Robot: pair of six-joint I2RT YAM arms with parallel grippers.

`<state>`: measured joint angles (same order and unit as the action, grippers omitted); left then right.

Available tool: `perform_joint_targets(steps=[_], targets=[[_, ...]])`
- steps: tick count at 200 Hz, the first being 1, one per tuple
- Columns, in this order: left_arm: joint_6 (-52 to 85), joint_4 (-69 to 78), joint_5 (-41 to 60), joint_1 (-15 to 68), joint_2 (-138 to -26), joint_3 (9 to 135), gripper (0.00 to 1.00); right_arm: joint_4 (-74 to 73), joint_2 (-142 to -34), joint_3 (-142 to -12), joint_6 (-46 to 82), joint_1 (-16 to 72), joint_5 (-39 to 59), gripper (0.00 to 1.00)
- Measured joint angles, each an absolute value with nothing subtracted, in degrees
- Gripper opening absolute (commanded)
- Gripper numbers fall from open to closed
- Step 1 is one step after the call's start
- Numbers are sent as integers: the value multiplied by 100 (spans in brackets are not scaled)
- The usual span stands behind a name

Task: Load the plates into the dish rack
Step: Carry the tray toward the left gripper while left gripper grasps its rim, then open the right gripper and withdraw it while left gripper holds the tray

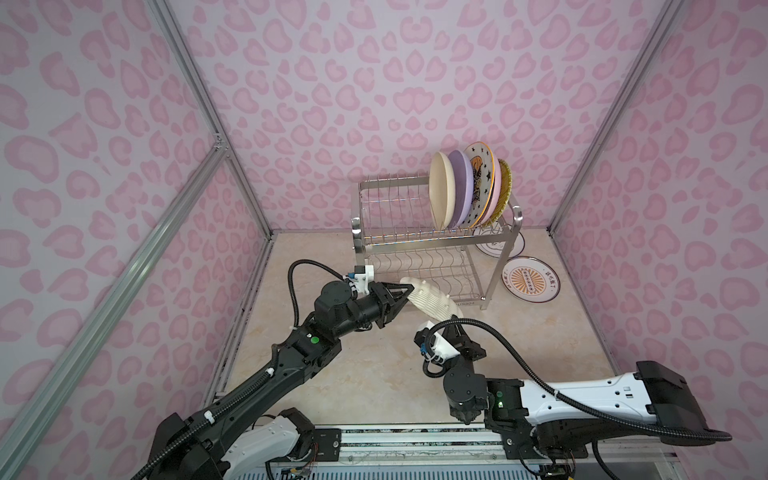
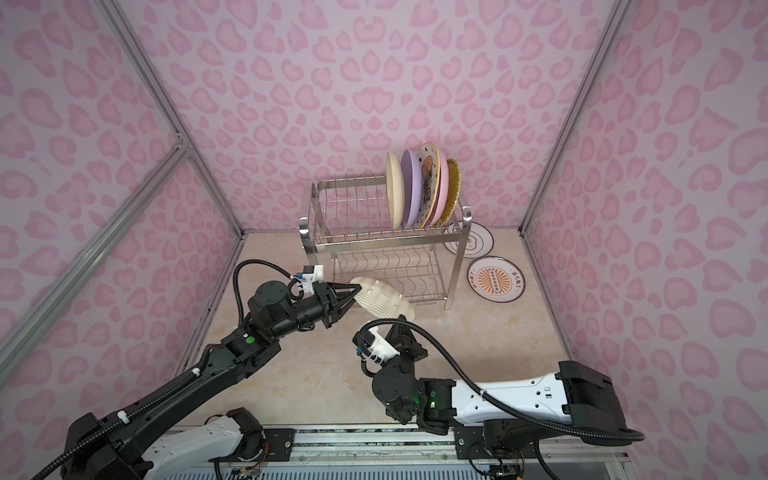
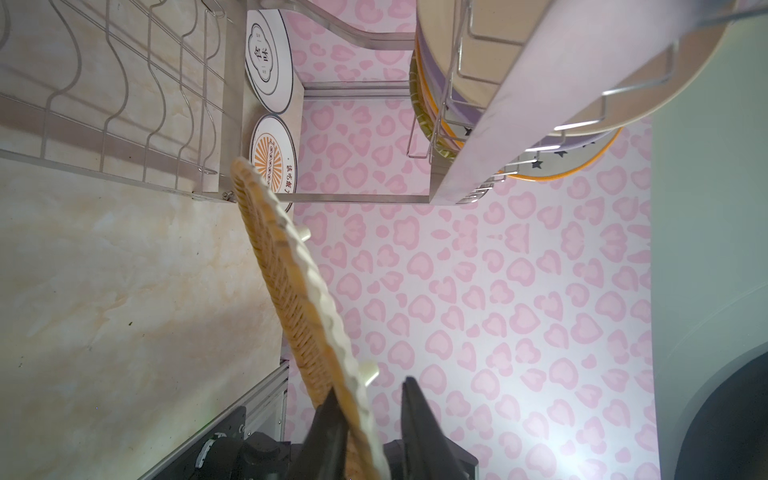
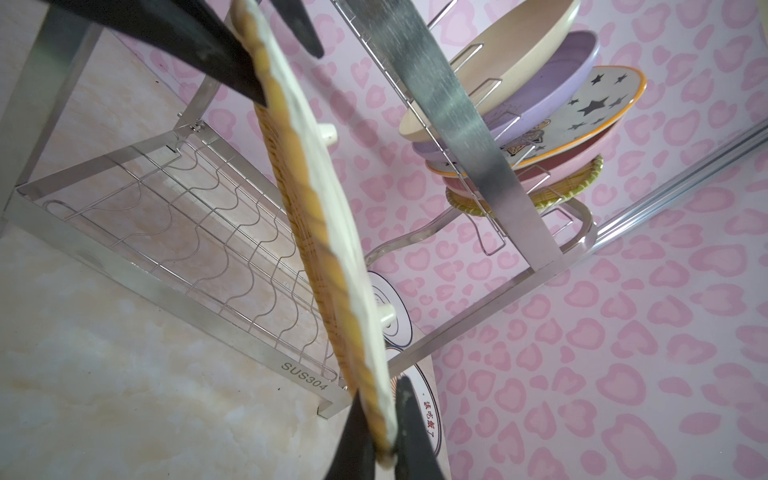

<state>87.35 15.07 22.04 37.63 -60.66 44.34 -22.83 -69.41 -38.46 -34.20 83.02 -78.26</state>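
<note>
A wicker plate (image 1: 430, 301) (image 2: 384, 299) hangs tilted on edge in front of the dish rack (image 1: 432, 246) (image 2: 374, 245). My right gripper (image 4: 380, 390) (image 1: 453, 328) is shut on its near rim. My left gripper (image 3: 370, 388) (image 1: 409, 291) straddles the opposite rim: one finger lies on the woven face, the other stands off the pale underside. On the rack's top tier stand a cream plate (image 1: 442, 193), a lilac plate (image 1: 463, 187), a star-patterned plate (image 1: 482, 178), a pink plate (image 1: 494, 199) and another wicker plate (image 1: 505, 183). The lower tier holds nothing.
Two white printed plates lie flat on the marble table right of the rack, one with an orange sunburst (image 1: 532, 280), one partly behind the rack's leg (image 1: 498, 248). Pink patterned walls with metal frame bars (image 1: 208, 120) close in the table on three sides.
</note>
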Motion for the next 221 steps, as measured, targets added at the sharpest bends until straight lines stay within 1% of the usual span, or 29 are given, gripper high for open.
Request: perform_joint_targets(steps=[24,32,50,84,99,101,103,113,123,151,164,190,221], targets=[[8733,1505,2215,3769,-6123,4438,23,-2281,-6930,-3844,-3463,8337,-7843,0],[8733,1500,2226,3774,-6132,4440,20,-2281,-6930,-3841,-3468,8346,-7843,0],[8742,1490,2228,3771,-6136,4440,18,-2274,-6932,-3828,-3511,8350,-7852,0],[8973,1559,2305,3780,-6139,4440,3,-2115,-6932,-3789,-3618,8346,-7887,0],[9028,1566,2316,3787,-6134,4440,3,-2106,-6932,-3789,-3647,8357,-7929,0],[9030,1566,2314,3787,-6130,4440,3,-2106,-6932,-3789,-3647,8357,-7926,2],[9030,1566,2311,3787,-6125,4440,3,-2106,-6932,-3789,-3647,8357,-7924,6],[9028,1551,2294,3789,-6097,4434,3,-2115,-6921,-3789,-3651,8372,-7929,31],[8971,1549,2287,3789,-6055,4405,3,-2167,-6897,-3789,-3621,8399,-7924,51],[8774,1389,2099,3789,-5977,4379,3,-2171,-6689,-3889,-3367,8530,-7931,98],[8718,1337,2064,3789,-5972,4379,3,-1496,-6545,-4209,-2851,8593,-7863,99],[8654,1446,1997,3798,-5900,4386,3,519,-6224,-4917,-1225,8626,-7277,99],[8320,1076,1758,3785,-5693,4344,3,1684,-5354,-4915,30,8678,-6602,99]])
